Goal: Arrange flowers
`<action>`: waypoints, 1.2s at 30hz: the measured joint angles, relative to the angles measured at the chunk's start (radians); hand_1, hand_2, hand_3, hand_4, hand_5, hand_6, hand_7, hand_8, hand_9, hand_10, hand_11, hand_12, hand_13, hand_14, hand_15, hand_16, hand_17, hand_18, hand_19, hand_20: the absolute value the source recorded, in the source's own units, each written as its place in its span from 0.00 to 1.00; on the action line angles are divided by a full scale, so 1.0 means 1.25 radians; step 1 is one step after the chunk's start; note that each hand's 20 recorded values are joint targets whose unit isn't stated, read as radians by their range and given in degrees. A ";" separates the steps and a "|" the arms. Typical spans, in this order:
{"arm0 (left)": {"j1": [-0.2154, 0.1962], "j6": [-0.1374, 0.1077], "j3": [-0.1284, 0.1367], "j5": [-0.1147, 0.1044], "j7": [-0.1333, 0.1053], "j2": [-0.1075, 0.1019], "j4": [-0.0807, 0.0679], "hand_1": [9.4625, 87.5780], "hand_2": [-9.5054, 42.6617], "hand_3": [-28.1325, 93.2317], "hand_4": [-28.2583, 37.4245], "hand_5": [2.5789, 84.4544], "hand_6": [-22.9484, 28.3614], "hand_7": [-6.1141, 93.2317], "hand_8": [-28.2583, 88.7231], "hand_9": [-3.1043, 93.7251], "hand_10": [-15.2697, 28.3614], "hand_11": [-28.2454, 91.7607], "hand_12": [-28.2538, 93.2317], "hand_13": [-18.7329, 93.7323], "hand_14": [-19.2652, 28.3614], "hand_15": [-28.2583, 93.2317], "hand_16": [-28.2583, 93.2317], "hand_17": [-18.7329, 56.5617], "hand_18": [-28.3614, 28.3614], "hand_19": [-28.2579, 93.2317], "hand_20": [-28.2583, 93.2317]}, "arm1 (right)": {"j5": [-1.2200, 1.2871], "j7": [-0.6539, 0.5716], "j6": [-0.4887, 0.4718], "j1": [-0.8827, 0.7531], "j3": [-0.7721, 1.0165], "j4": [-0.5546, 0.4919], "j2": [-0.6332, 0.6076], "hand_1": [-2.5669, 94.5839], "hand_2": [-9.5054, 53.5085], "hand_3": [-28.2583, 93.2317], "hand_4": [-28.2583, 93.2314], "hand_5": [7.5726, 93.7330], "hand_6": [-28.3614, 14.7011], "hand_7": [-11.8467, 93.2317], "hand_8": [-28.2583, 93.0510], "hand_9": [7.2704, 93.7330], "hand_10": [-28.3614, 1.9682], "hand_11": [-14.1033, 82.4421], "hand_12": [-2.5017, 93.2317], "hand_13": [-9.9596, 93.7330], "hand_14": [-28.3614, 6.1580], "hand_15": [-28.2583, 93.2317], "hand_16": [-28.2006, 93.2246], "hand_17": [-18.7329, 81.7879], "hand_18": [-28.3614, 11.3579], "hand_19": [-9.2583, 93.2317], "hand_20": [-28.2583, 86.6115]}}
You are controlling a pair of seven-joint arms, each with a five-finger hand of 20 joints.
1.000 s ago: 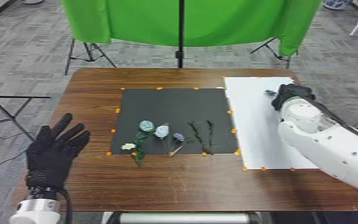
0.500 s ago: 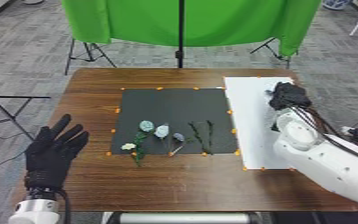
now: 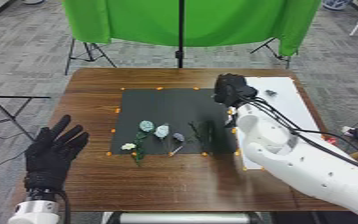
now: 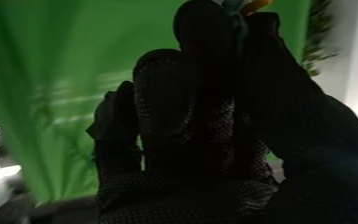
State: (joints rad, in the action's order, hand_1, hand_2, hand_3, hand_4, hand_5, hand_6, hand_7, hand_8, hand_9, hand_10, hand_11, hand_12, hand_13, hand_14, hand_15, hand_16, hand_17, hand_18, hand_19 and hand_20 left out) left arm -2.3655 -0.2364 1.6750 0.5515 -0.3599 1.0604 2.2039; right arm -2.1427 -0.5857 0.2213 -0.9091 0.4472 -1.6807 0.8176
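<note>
In the head view, my left hand [image 3: 53, 152] is open at the table's left side. My right hand [image 3: 232, 91] is over the line where the dark mat [image 3: 175, 102] meets the white sheet [image 3: 278, 100]. A small dark flower [image 3: 271, 93] lies on that sheet, right of this hand. On the mat's lower part are a white flower [image 3: 128, 146], pale blue blooms [image 3: 147, 125], a greyish one [image 3: 178, 136] and a dark green sprig [image 3: 196, 131]. In the right wrist view, a small orange bit [image 4: 256, 5] is beside the glove [image 4: 193, 120]; whether it is held, I cannot tell.
Orange markers [image 3: 118, 110] edge the mat and sheet on the brown table [image 3: 175, 185]. Beyond the table hangs a green cloth [image 3: 140, 25] with a black stand before it. My right forearm crosses the sheet's lower part.
My right hand has moved left from the white sheet to the dark mat's right edge, its forearm swinging along. The dark flower stays on the sheet. The left hand has not moved.
</note>
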 measured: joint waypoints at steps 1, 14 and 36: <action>0.001 0.000 0.000 0.000 0.000 0.000 0.000 0.11 0.43 0.83 0.00 0.42 0.62 0.17 0.16 0.39 0.83 0.44 0.32 0.38 1.00 0.67 0.15 0.12 1.00 0.72 0.29 | -0.004 0.000 -0.011 -0.003 -0.001 -0.002 0.012 0.59 0.00 0.82 0.00 0.85 0.73 0.30 0.22 0.95 0.75 0.34 0.43 0.80 0.76 0.78 0.45 0.48 0.26 0.96 0.61; 0.011 -0.002 0.000 0.002 0.011 0.002 -0.001 0.12 0.44 0.84 0.00 0.42 0.62 0.17 0.16 0.39 0.83 0.44 0.32 0.38 1.00 0.67 0.15 0.12 1.00 0.72 0.29 | -0.065 0.034 -0.120 -0.110 0.035 -0.037 0.005 0.43 0.00 0.87 0.00 0.68 0.72 0.27 0.12 0.77 0.61 0.52 0.25 0.70 0.62 0.85 0.37 0.41 0.21 0.91 0.65; 0.006 -0.001 0.000 0.003 0.012 -0.003 -0.001 0.11 0.42 0.84 0.00 0.42 0.62 0.17 0.16 0.39 0.83 0.44 0.32 0.38 1.00 0.67 0.15 0.12 1.00 0.72 0.29 | -0.046 -0.011 0.004 -0.076 0.012 -0.067 -0.070 0.36 0.00 0.86 0.00 0.60 0.68 0.26 0.12 0.64 0.52 0.43 0.18 0.63 0.51 0.82 0.34 0.39 0.19 0.89 0.66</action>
State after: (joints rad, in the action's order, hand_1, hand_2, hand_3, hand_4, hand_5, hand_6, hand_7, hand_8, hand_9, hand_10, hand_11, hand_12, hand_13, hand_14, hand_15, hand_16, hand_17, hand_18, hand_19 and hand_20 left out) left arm -2.3584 -0.2374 1.6746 0.5551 -0.3442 1.0566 2.2029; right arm -2.2003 -0.5997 0.2260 -1.0042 0.4625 -1.7643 0.7296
